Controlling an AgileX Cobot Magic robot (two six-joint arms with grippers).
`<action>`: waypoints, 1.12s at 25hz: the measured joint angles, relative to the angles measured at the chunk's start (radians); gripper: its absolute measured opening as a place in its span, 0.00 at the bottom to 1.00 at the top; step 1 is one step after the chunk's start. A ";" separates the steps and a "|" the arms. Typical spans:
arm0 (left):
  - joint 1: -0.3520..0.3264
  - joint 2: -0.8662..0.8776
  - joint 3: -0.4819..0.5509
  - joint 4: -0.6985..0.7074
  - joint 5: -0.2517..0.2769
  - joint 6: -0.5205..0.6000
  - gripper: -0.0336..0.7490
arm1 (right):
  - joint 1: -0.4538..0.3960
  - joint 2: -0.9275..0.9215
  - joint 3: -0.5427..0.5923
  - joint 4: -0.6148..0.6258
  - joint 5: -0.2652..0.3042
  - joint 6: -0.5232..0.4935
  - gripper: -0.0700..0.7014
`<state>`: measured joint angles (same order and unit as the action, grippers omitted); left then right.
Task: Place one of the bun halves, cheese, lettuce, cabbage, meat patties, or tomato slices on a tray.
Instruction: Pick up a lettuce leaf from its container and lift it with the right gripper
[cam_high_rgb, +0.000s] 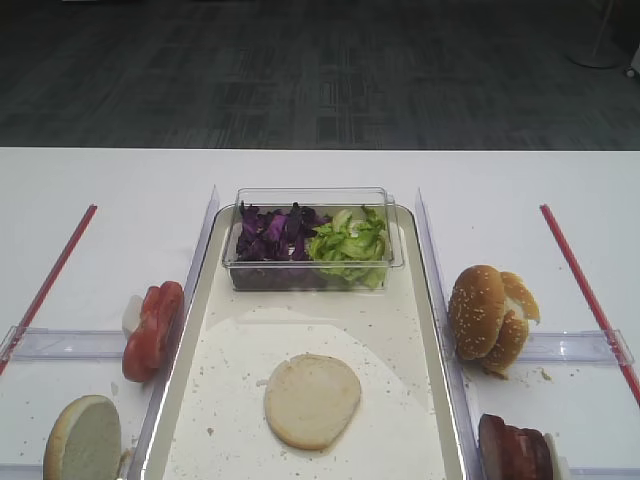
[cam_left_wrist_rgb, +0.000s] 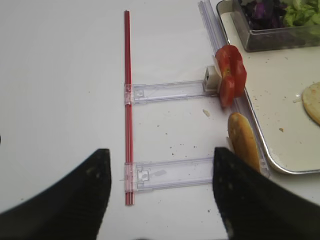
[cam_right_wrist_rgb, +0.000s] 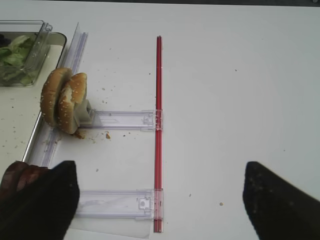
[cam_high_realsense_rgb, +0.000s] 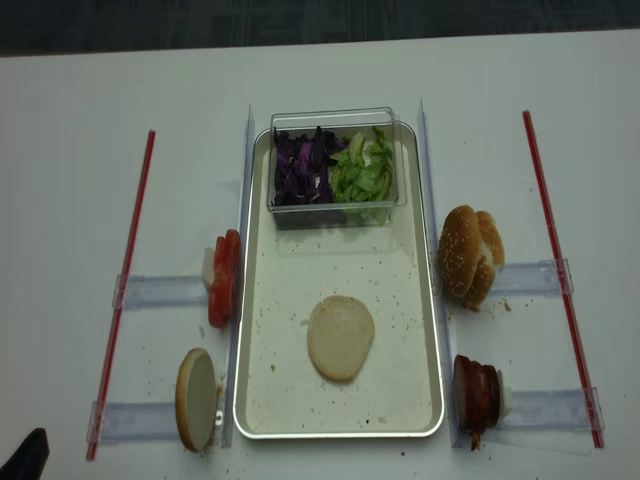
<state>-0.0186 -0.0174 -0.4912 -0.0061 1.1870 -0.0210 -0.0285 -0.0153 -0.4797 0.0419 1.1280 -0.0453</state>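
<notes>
While one pale bun half (cam_high_realsense_rgb: 340, 337) already lies low on the tray (cam_high_realsense_rgb: 255, 400), both pincers hover wide and empty, so the next ingredient, perhaps the meat patties (cam_high_realsense_rgb: 476, 395) at lower right, needs grasping.

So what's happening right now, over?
Both grippers open, empty. One pale bun half flat on the tray. Nothing blocking.

The meat patties (cam_right_wrist_rgb: 20, 176) sit half hidden behind the right end effector's (cam_right_wrist_rgb: 160, 200) finger.
</notes>
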 joint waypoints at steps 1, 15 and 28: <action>0.000 0.000 0.000 0.000 0.000 0.000 0.57 | 0.000 0.000 0.000 0.000 0.000 0.000 0.97; 0.000 0.000 0.000 0.000 0.000 0.000 0.57 | 0.000 0.093 -0.043 -0.008 -0.016 0.002 0.97; 0.000 0.000 0.000 0.000 0.000 0.000 0.57 | 0.000 0.491 -0.224 0.016 -0.220 0.002 0.97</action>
<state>-0.0186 -0.0174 -0.4912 -0.0061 1.1870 -0.0210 -0.0285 0.4755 -0.7035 0.0582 0.9076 -0.0435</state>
